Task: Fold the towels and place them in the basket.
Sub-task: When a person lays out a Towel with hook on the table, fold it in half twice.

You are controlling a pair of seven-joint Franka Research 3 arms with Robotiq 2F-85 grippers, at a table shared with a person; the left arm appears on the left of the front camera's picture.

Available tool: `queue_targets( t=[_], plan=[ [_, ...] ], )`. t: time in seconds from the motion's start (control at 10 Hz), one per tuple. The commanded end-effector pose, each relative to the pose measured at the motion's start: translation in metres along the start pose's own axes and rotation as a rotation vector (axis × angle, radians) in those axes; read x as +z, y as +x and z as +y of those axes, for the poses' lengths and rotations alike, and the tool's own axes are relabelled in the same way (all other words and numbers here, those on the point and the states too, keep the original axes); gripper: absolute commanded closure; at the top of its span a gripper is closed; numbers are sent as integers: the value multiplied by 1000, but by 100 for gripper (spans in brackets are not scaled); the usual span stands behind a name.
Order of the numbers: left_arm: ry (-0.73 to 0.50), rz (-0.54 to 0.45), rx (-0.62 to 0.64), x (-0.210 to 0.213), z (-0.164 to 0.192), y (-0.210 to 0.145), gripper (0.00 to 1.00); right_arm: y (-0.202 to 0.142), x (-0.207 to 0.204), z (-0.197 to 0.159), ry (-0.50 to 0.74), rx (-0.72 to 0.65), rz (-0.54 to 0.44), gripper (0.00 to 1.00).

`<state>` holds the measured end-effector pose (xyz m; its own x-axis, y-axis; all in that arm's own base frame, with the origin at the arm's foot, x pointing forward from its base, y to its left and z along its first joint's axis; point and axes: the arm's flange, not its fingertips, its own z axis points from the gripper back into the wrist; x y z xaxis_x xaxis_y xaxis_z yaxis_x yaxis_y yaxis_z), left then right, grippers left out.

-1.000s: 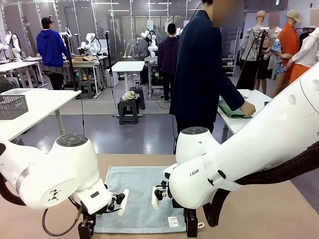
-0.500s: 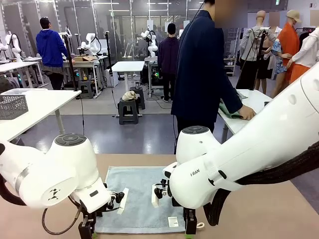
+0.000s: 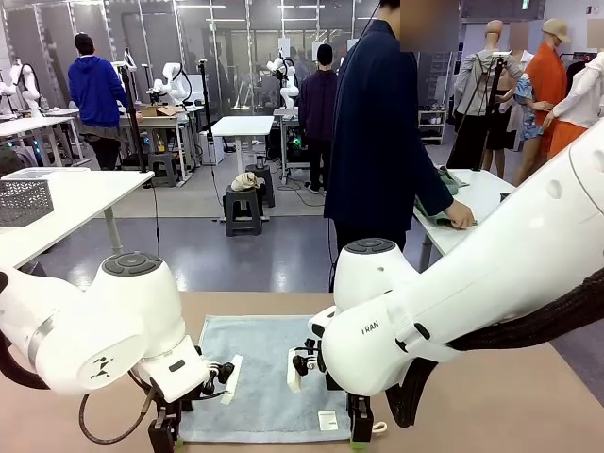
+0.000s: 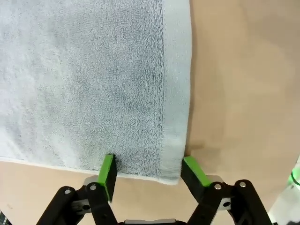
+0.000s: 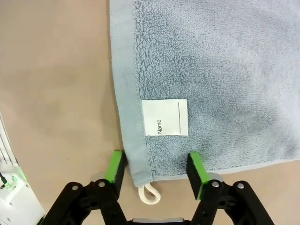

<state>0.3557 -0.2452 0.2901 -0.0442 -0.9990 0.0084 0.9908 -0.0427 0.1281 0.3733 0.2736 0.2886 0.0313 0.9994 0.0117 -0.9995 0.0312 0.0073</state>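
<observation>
Left gripper (image 4: 149,169) and right gripper (image 5: 154,168) are held parted astride the towel's (image 3: 264,368) near corners; a shallowly pinched corner could slip.

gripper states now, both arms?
Left gripper: open, straddling a corner of the pale blue towel, not clamped.
Right gripper: open, straddling the towel's labelled corner, not clamped.

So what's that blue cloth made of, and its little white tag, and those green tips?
The pale blue towel looks like cotton terry: fuzzy looped pile, flat woven hem. Its white label seems smooth woven fabric with printed text. The green pads on the right end effector look like matte rubber or soft plastic, unclear which.
</observation>
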Motion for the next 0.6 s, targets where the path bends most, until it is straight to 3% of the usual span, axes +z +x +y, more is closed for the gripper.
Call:
queue_targets(
  t=[0.0, 0.5],
  plan=[
    [1, -13, -5, -3, -5, -4, 49, -3, -6, 2, -14, -9, 2, 50],
    [-8, -12, -24, 10, 0, -2, 100, -1, 0, 3, -15, -15, 16, 99]
  ],
)
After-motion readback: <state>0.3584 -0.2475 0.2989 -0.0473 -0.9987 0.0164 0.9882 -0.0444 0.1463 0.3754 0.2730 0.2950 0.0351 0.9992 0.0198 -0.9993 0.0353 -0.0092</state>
